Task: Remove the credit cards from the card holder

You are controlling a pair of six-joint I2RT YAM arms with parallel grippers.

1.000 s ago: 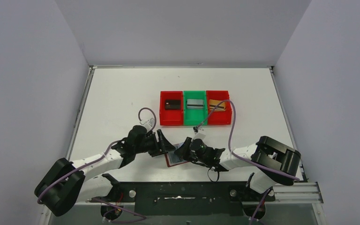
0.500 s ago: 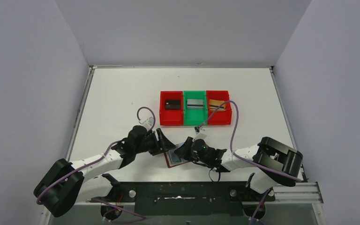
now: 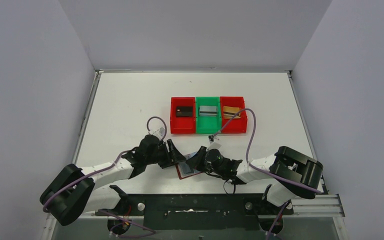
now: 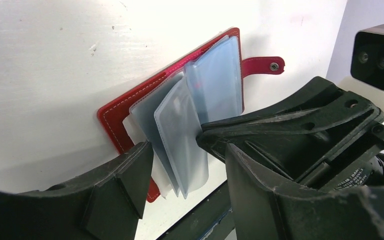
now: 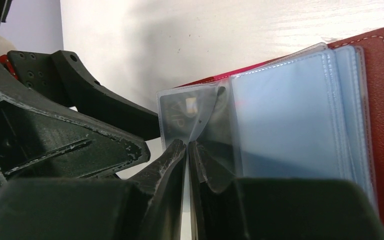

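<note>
While one card holder [image 4: 180,117] lies open, three bins [image 3: 182,128] [image 3: 208,128] [image 3: 232,128] stand nearby.

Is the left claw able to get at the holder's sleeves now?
Probably yes: the left claw is open right at the holder's sleeves, nothing between. The right claw just pinches one sleeve edge.

card holder [image 5: 380,70] cropped right; credit card [image 5: 177,115] print blurred

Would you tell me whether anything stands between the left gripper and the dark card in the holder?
Yes: the dark card lies inside a clear sleeve of the card holder. The right gripper, shut, has its tips at that sleeve's edge, facing the open left gripper.
</note>
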